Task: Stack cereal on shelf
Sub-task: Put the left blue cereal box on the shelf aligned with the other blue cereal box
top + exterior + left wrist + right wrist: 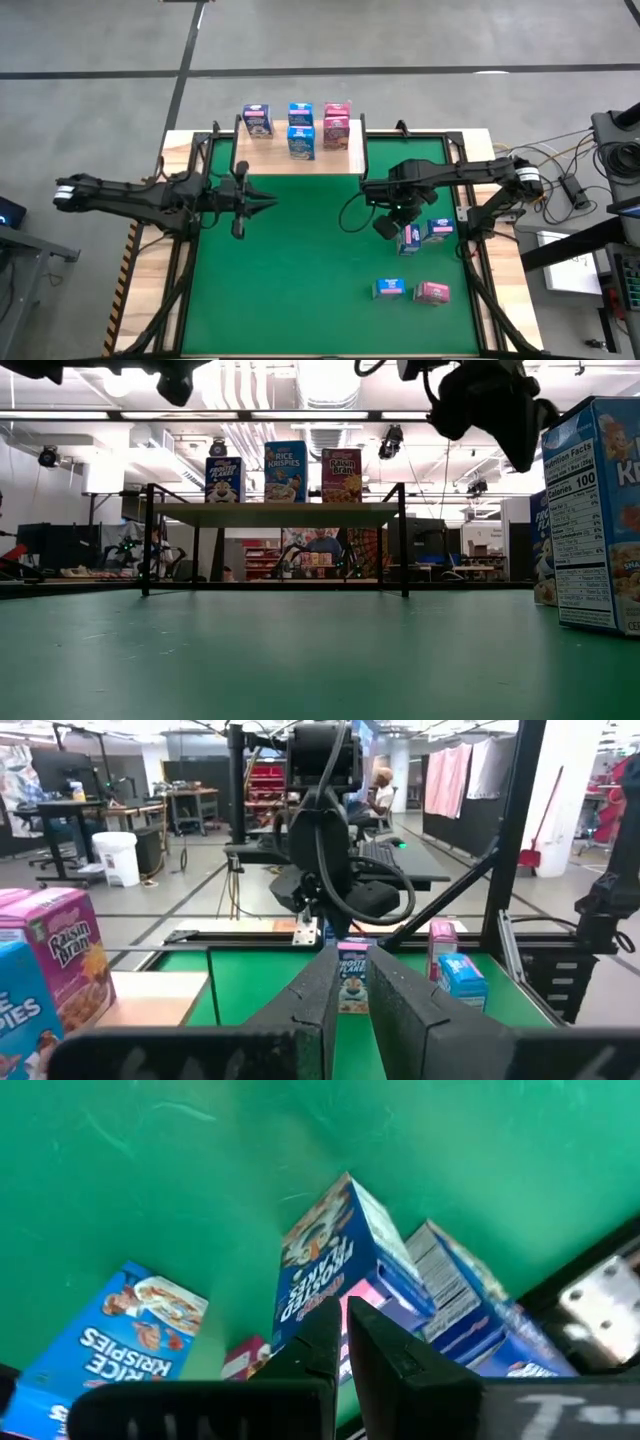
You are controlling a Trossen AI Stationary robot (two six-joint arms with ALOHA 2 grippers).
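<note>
The wooden shelf (300, 158) stands at the mat's far edge and carries several cereal boxes: a white-purple one (257, 120), two blue ones (300, 128) and two pink ones (336, 124). Two blue boxes stand upright on the mat at the right (409, 238) (438, 229). A blue box (389, 289) and a pink box (432, 292) stand upright nearer the front. My right gripper (386, 226) hangs shut and empty above the Frosted Flakes box (340, 1270). My left gripper (272, 203) is shut and empty over the mat's left half, pointing right.
The green mat (300, 290) has free room in its middle and left. The black frame rails (470, 250) run along the mat's sides. A large blue box (600, 510) stands close in the low view at the right. A person sits in the room behind (380, 790).
</note>
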